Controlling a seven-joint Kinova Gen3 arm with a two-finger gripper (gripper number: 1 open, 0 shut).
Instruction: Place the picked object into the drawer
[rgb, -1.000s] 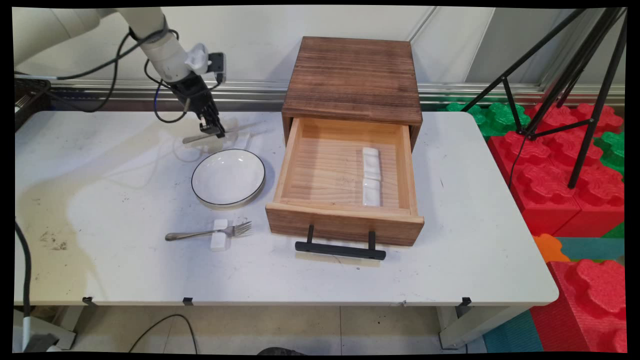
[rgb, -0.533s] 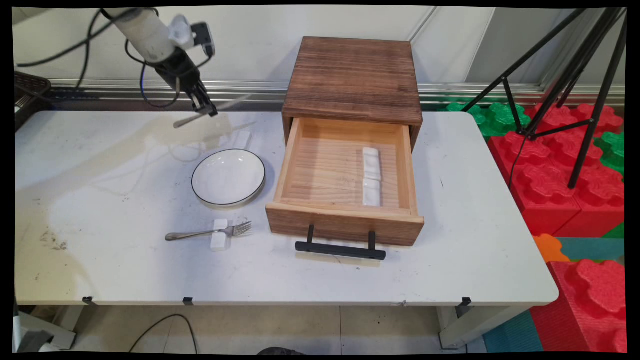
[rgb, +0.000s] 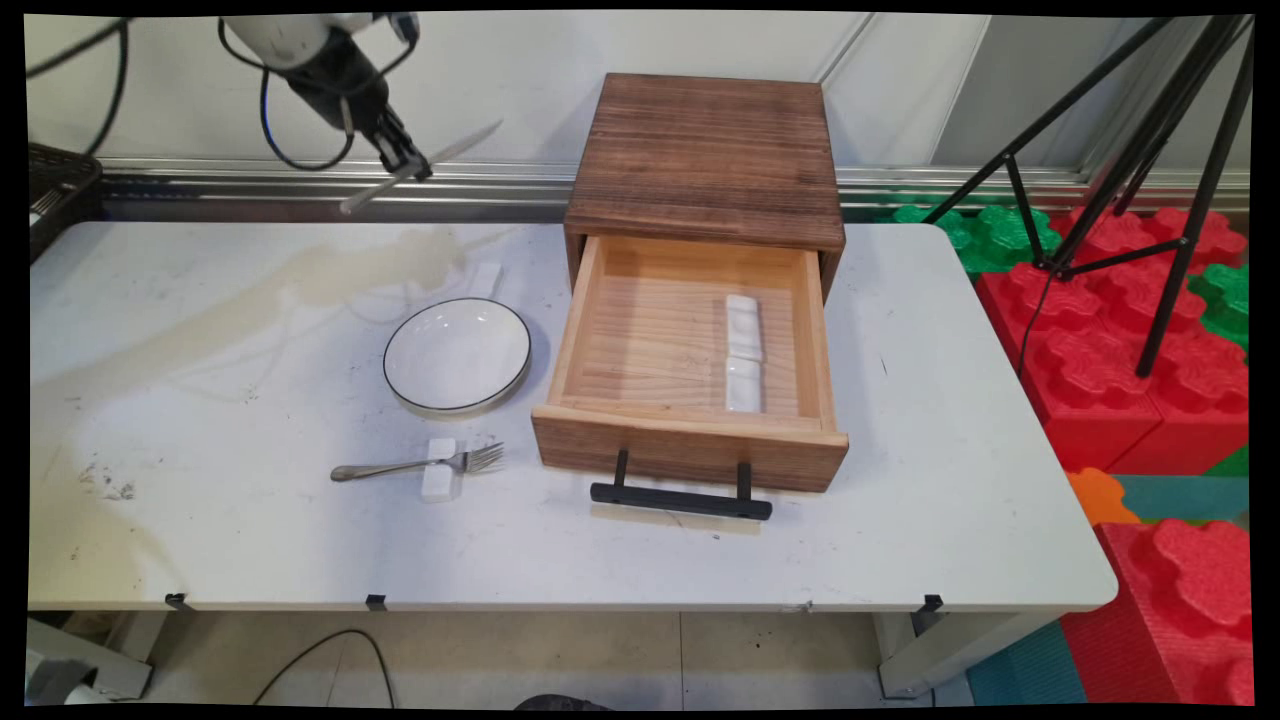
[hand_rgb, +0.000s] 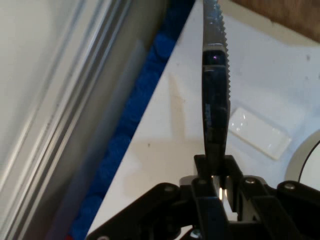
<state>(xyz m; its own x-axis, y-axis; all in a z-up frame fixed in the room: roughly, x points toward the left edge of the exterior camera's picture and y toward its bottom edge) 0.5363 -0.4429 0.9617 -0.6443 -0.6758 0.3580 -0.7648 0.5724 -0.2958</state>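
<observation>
The gripper (rgb: 405, 163) hangs high above the far left part of the tabletop (rgb: 250, 520), clamped on a table knife (rgb: 420, 167) near its middle. The knife is tilted, its blade rising toward the right and its handle pointing down to the left. In the hand view the knife's serrated blade (hand_rgb: 215, 75) runs up from between the closed fingers (hand_rgb: 202, 172).

Below the gripper, well apart from it, a small white rest (rgb: 486, 279) lies on the tabletop, and just in front of that sits a white plate (rgb: 457, 355) with a dark rim. Nearer the front edge, a fork (rgb: 420, 465) lies across a second white rest (rgb: 440, 484).

To the right of the plate stands a wooden box (rgb: 705, 160) with its drawer (rgb: 690, 455) pulled open. Two white rests (rgb: 743, 350) lie end to end inside the drawer, toward its right side.
</observation>
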